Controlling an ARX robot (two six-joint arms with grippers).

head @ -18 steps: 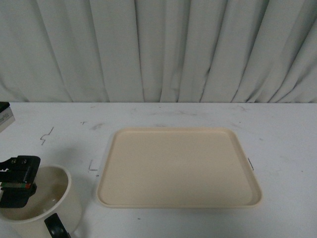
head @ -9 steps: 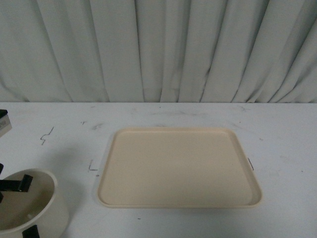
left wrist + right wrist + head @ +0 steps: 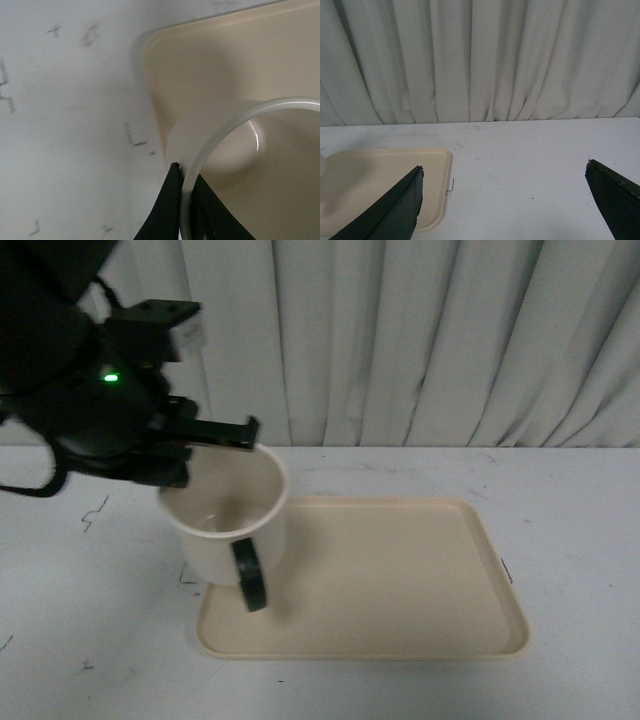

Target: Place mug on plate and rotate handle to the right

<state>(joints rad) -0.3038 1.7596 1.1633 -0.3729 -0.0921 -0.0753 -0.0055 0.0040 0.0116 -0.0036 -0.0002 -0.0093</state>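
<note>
The mug (image 3: 225, 530) was pinched at its rim by the left gripper (image 3: 248, 433) and tilted, the handle (image 3: 250, 575) set opposite the fingers and the plate (image 3: 400, 580) just beneath. The right gripper (image 3: 502, 167) was spread wide.

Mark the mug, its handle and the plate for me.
mug (image 3: 213, 556), front view, outer wall below the rim.
handle (image 3: 252, 580), front view, middle of the dark loop.
plate (image 3: 400, 570), front view, bare floor right of the mug.
</note>
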